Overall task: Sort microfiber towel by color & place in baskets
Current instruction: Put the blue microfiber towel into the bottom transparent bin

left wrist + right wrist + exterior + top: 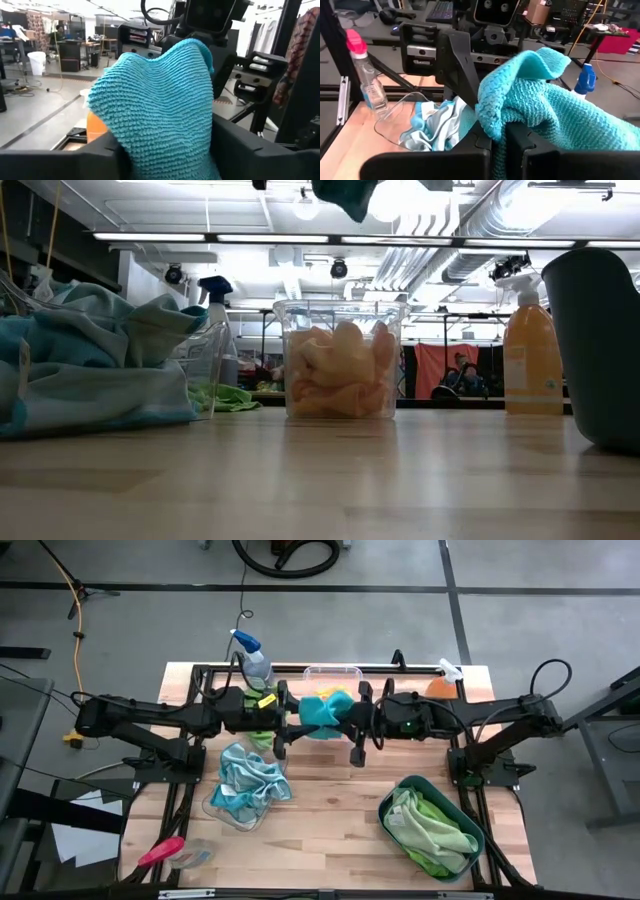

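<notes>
A light-blue microfiber towel [322, 712] hangs high over the table's middle between my two grippers. My right gripper [501, 150] is shut on it, coming from the table's right. My left gripper [167, 150] faces it from the left, open, with the towel's other end [160, 100] filling the gap between its fingers. The clear deep tub [333, 675] with orange cloths stands at the far edge. The shallow clear dish [212, 808] holds light-blue towels, and the teal basin [392, 802] holds lime-green ones. My left gripper has the towel's bunched end between its wide-set fingers [100, 155]; I cannot tell whether they touch it. My right gripper pinches a bunched part of the towel [492, 120] between its two fingers, coming about level from the table's right. The towel is lifted clear of the table and reaches across to my left gripper.
A blue-topped spray bottle [255, 662] and an orange bottle [443, 683] stand at the far edge beside the tub. A lime-green towel [262, 738] lies on the table under my left arm. A pink-topped clear bottle stands at the near left corner.
</notes>
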`<state>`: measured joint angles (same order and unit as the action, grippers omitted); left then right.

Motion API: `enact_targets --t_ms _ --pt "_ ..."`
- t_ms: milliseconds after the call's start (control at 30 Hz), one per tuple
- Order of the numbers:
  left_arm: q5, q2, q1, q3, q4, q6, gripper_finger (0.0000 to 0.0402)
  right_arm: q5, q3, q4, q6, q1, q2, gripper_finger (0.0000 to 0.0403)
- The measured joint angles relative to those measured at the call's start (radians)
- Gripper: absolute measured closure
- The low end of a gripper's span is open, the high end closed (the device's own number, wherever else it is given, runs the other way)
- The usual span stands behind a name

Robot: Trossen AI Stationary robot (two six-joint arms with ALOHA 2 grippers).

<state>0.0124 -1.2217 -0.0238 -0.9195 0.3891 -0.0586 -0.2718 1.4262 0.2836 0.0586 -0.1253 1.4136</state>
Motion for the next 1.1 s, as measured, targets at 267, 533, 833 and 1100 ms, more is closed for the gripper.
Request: enact_targets --t_ms 267,533,833,1100 --pt "-0.035 0.0 -0.013 0.0 -0.001 -0.037 0.0385 -0.007 0.0 -0.009 -0.052 0.0 0.0 0.0378" --pt "-0.034 0.062 -0.036 -0.001 -0.116 0.01 0.0396 -0.066 0.0 -0.002 -0.103 0.0 -0.017 0.0261" --pt "0.089 0.326 -0.088 -0.001 -0.448 0.168 0.0399 -0.302 -0.001 0.112 -0.059 0.0 -0.12 0.0119" --pt "-0.018 0.489 -0.036 -0.001 -0.616 -0.012 0.04 -0.365 -0.001 0.233 -0.062 0.001 -0.145 0.0105"
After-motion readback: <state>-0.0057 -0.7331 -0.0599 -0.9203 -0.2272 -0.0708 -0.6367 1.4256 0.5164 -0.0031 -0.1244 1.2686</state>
